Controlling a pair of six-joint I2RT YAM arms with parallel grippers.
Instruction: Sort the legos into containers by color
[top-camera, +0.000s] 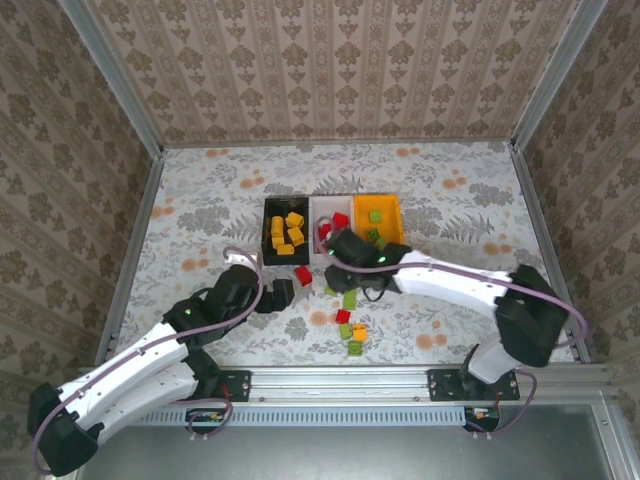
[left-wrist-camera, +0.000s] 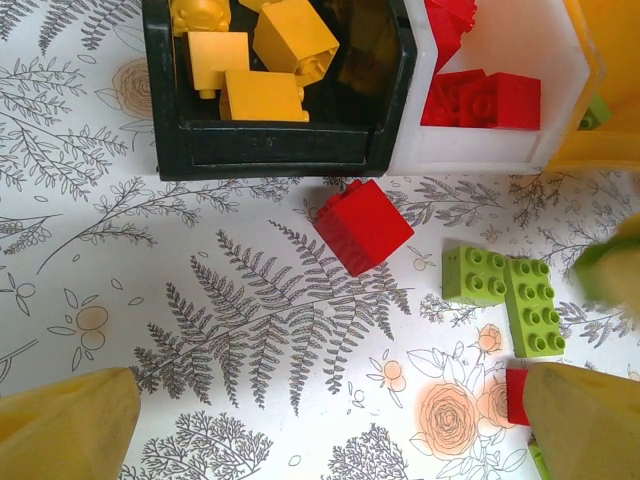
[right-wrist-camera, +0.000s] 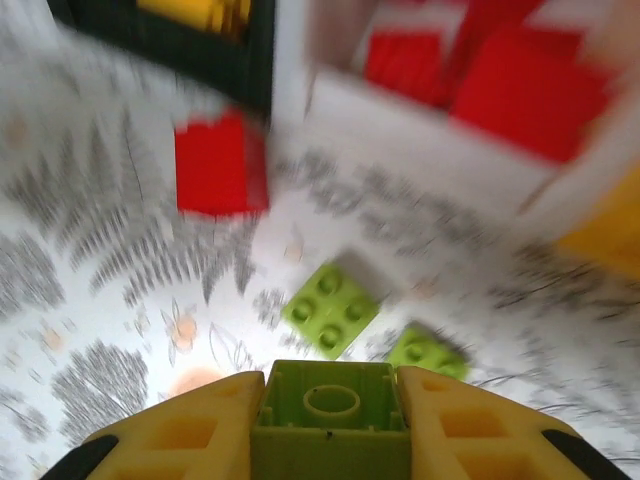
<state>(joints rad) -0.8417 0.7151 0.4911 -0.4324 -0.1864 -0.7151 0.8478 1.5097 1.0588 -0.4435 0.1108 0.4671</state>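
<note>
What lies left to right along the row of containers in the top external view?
Black rectangular plastic bin holding yellow bricks → white rectangular plastic bin holding red bricks → orange rectangular plastic bin holding light green bricks.

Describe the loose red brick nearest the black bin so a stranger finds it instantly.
Start mid-table at the black bin, leftmost of the three. On the floral cloth just before its near right corner lies the red brick. Its closest neighbours, the green bricks to its right, are flat and lime.
</note>
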